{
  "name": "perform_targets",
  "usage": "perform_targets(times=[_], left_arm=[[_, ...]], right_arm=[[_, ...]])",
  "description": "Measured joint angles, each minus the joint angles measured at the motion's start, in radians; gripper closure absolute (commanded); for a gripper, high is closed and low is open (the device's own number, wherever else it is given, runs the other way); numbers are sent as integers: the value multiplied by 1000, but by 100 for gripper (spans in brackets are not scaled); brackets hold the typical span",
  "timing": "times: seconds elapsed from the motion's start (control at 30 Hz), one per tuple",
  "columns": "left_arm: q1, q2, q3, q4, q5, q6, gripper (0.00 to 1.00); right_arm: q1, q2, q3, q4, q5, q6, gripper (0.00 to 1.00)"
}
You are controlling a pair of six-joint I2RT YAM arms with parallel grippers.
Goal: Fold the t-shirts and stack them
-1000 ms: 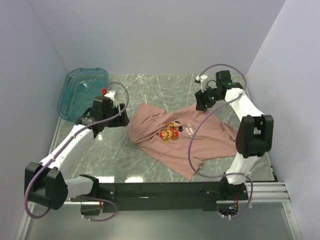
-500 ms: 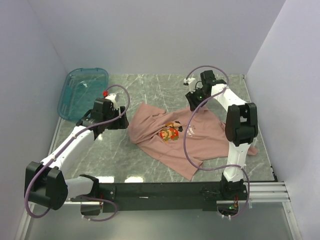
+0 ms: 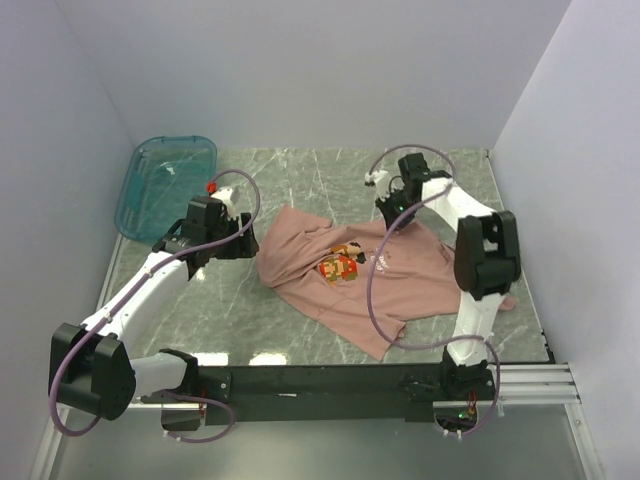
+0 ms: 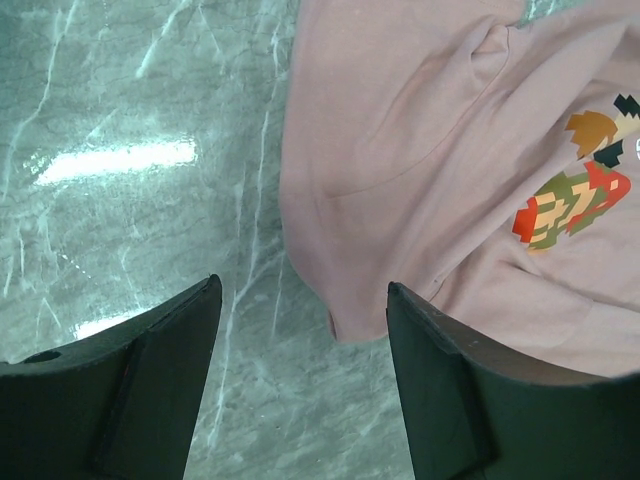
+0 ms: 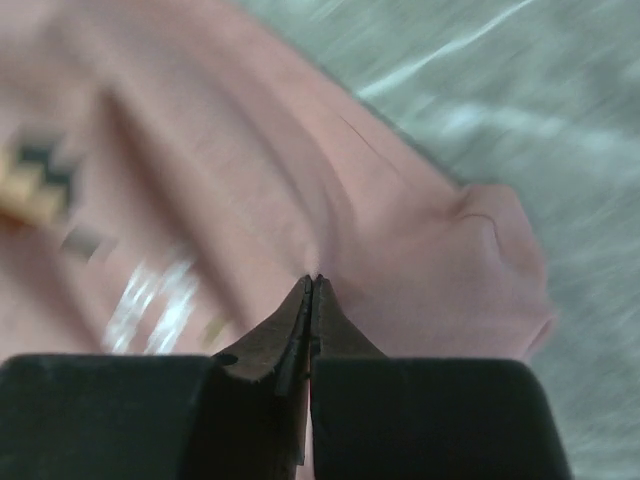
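The right gripper (image 5: 312, 285) has its jaws shut tight, tips pressed together just over the pink shirt (image 3: 400, 275). A crease of cloth runs up to the tips, but the wrist view is too blurred to tell whether any fabric is pinched. To the left of those tips lies the white text (image 5: 150, 295), smeared and unreadable, and the top view shows it too small to make out. To the right of the tips a sleeve (image 5: 505, 250) bulges, with bare table (image 3: 300, 175) past its edge.

The left gripper (image 4: 302, 300) stands wide open and holds nothing. A rounded edge of the shirt lies on the table below the gap, nearer the right finger (image 4: 470, 400). Off to the right of that finger is the pixel figure (image 4: 570, 195) in red, green and orange. To the left of these jaws the marble is bare.

The shirt lies rumpled and unfolded in the middle of the table, between the two grippers. The teal bin (image 3: 165, 180) sits at the far left corner, behind the left gripper and apart from the shirt.
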Motion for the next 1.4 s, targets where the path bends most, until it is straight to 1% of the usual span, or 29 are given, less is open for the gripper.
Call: perform_targets(times=[0.1,0.17,0.2,0.23,0.27,0.3,0.33,0.4,0.5,0.6,0.7,0.8,0.87,0.97,1.13,1.27,1.37,1.4], left_arm=[[0,0,0,3,8,0,27],[0,0,0,8,16,0,27],[0,0,0,11,22,0,27],[0,0,0,14,26,0,27],[0,0,0,15,31,0,27],[0,0,0,15,34,0,27],[0,0,0,16,40,0,27],[0,0,0,16,49,0,27],[0,0,0,18,59,0,27],[0,0,0,18,66,0,27],[0,0,0,18,69,0,27],[0,0,0,18,73,0,27],[0,0,0,18,74,0,27],[0,0,0,18,75,0,27],[0,5,0,18,75,0,27],[0,6,0,18,75,0,27],[0,6,0,18,75,0,27],[0,6,0,18,75,0,27]], right_arm=[[0,-168,-179,-13,-58,-76,100],[3,-299,-285,-57,-96,-140,100],[7,-375,-344,-90,-112,-184,98],[11,-438,-398,-107,-121,-226,92],[16,-465,-430,-111,-127,-245,85],[19,-504,-481,-117,-126,-270,72],[24,-535,-539,-121,-126,-288,66],[27,-575,-646,-138,-116,-318,58],[21,-605,-713,-163,-97,-313,56],[-24,-618,-663,-155,-114,-267,55],[-90,-583,-536,-140,-166,-205,55],[-136,-488,-358,-103,-232,-118,55],[-143,-401,-253,-89,-274,-62,55],[-117,-272,-143,-86,-317,-6,54],[-6,-98,-69,-105,-326,79,54],[56,-31,-49,-117,-305,116,53],[69,-20,-56,-117,-281,127,56],[71,-20,-60,-117,-274,131,58]])
